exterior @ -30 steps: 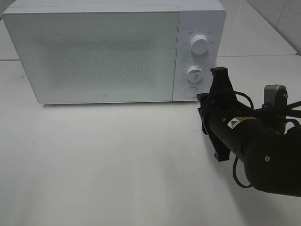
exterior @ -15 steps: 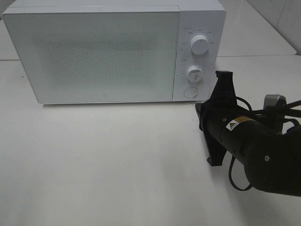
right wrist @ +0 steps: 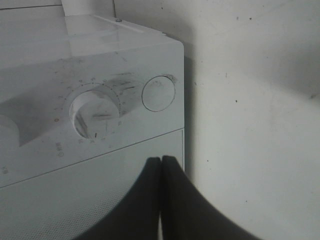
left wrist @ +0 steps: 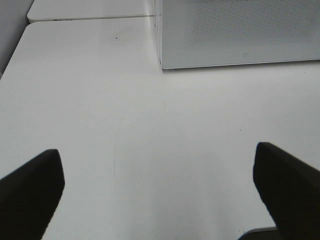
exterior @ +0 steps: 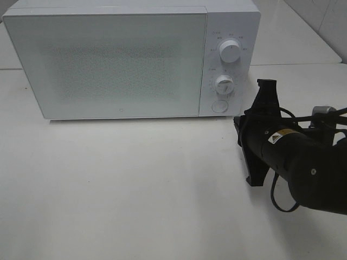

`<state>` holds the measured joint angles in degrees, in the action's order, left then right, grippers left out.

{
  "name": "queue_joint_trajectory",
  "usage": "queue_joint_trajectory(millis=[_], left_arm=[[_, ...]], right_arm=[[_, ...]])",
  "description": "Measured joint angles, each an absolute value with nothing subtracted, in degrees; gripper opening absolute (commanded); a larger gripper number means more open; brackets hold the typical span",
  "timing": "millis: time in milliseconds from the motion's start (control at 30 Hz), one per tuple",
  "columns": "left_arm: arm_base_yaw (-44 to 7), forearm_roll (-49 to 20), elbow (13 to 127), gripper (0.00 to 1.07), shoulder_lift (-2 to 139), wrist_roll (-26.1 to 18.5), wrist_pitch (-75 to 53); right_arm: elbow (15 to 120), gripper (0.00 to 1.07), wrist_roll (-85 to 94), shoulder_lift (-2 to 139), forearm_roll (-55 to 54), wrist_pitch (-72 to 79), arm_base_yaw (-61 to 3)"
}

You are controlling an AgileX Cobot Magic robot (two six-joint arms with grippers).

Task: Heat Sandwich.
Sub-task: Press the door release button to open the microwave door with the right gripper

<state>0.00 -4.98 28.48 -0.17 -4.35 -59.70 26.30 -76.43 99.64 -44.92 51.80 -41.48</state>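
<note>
My left gripper (left wrist: 159, 200) hangs over the white table (left wrist: 125, 125), fingers spread wide, nothing between them. My right gripper (right wrist: 161, 200) has its fingers pressed together, empty, and points at the microwave (exterior: 233, 21) near the round button (right wrist: 158, 93) beside the lower dial (right wrist: 95, 112). The door (exterior: 108, 65) is closed. The sandwich shows in no view.

Robot test bench dressed as a kitchen corner

A white microwave (exterior: 124, 59) with two dials (exterior: 230, 52) sits on a plain white surface (exterior: 135, 189). A second white tabletop (left wrist: 90, 10) butts against it behind, pale wall tiles (exterior: 325, 16) show at the far corner, and a black robot arm (exterior: 303, 168) carries a warning sticker (exterior: 278, 137) and trailing cables (exterior: 279, 201).
</note>
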Motion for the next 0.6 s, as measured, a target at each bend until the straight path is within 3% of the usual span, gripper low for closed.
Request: queue_joint_trajectory(millis=[600], left_arm=[[0.0,-5.0,28.5,0.97,-0.2,-4.4,-59.7]], right_arm=[[36.0,0.0,-77.6,108.6,-37.5,49.1,-36.7]])
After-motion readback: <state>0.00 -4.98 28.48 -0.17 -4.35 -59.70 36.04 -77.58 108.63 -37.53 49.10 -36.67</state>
